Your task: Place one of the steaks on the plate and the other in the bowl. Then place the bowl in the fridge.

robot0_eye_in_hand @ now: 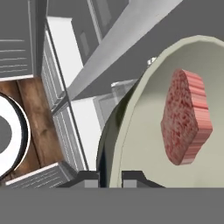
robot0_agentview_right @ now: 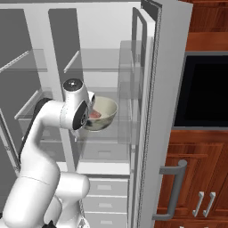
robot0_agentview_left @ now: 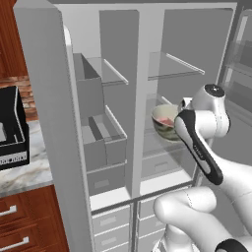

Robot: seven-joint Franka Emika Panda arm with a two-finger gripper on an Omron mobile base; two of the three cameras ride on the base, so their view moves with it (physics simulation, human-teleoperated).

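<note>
The fridge [robot0_agentview_left: 44,98] stands open, its right door [robot0_agentview_right: 164,89] close beside the arm. My gripper [robot0_eye_in_hand: 108,178] is shut on the rim of the cream-beige bowl [robot0_eye_in_hand: 144,131], one fingertip [robot0_eye_in_hand: 87,177] outside the wall and one inside. The bowl [robot0_agentview_left: 165,123] [robot0_agentview_right: 103,114] sits inside the fridge's right compartment, just over a glass shelf [robot0_agentview_right: 107,133]; I cannot tell whether it touches the shelf. A pinkish-red steak [robot0_eye_in_hand: 186,116] [robot0_agentview_right: 95,115] lies inside the bowl. The plate is out of view.
Another glass shelf [robot0_agentview_left: 172,69] hangs above the bowl and drawers [robot0_agentview_left: 110,221] sit below. Grey bins [robot0_agentview_left: 101,142] fill the left compartment. A black appliance [robot0_agentview_left: 10,128] stands on the marble counter at left. A dark built-in oven [robot0_agentview_right: 205,89] and wooden cabinets [robot0_agentview_right: 196,178] flank the right door.
</note>
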